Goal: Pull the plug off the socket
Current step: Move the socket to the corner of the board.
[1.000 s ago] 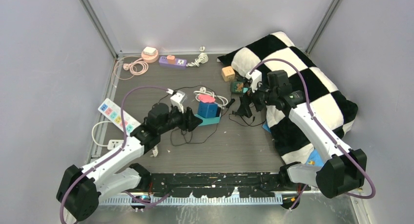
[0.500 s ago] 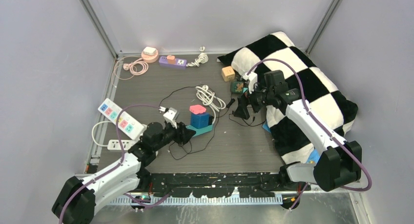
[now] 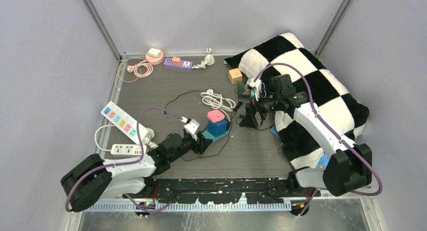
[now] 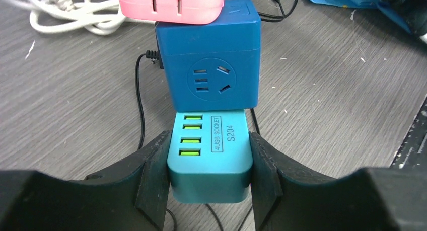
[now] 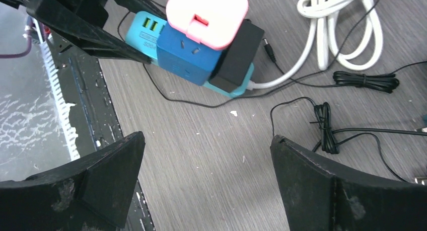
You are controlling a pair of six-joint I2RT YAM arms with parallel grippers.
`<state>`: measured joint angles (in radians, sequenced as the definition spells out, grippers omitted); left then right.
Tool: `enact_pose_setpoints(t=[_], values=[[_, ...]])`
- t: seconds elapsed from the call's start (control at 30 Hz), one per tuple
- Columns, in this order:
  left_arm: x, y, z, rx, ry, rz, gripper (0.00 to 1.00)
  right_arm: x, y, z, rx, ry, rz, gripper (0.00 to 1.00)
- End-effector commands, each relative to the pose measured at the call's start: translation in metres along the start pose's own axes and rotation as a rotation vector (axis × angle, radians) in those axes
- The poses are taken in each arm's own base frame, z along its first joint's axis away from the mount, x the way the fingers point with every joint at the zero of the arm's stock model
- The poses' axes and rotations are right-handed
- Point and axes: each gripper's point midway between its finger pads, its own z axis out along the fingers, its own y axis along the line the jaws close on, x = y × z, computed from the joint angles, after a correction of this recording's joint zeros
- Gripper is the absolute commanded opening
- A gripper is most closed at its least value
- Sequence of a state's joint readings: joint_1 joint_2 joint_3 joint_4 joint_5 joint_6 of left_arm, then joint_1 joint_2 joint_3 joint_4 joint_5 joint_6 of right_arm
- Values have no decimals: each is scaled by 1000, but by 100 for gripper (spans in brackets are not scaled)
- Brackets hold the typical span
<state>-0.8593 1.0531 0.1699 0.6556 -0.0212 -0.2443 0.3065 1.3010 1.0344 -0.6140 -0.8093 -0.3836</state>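
Left gripper [image 3: 201, 140] clamps the teal socket base [image 4: 211, 163] mid-table; pink plug [image 4: 171, 4] sits atop the blue cube socket [image 4: 211, 75]; right gripper [image 5: 205, 137] hovers wide open; pulling upward may drag the cube off too.

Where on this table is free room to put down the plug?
Free: front right, between teal socket base and checkered pillow; also left middle, between coloured-socket strip and purple strip. Crowded: around the white coiled cord and blue cube.
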Motion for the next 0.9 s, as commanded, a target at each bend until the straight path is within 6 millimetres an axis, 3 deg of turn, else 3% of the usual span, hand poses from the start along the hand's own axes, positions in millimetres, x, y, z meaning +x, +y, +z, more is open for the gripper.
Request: enact_pose_setpoints(t=[0.0, 0.2, 0.3, 0.5, 0.63, 0.7, 0.87], values=[[-23, -15, 14, -11, -74, 113, 1, 3, 13, 1, -81, -9, -48, 100], [2, -40, 34, -8, -45, 170, 5, 7, 28, -5, -153, -10, -120, 100], [21, -49, 44, -7, -38, 160, 16, 10, 33, -4, -183, -19, -144, 100], [47, -56, 48, -44, -97, 102, 57, 10, 27, -1, -163, -9, -116, 100], [46, -67, 44, -32, -112, 112, 78, 10, 25, 0, -156, -7, -102, 100], [39, -70, 40, -19, -130, 109, 97, 10, 23, 1, -148, -5, -97, 100], [20, -73, 23, 7, -151, 64, 100, 11, 21, 2, -137, 0, -83, 100]])
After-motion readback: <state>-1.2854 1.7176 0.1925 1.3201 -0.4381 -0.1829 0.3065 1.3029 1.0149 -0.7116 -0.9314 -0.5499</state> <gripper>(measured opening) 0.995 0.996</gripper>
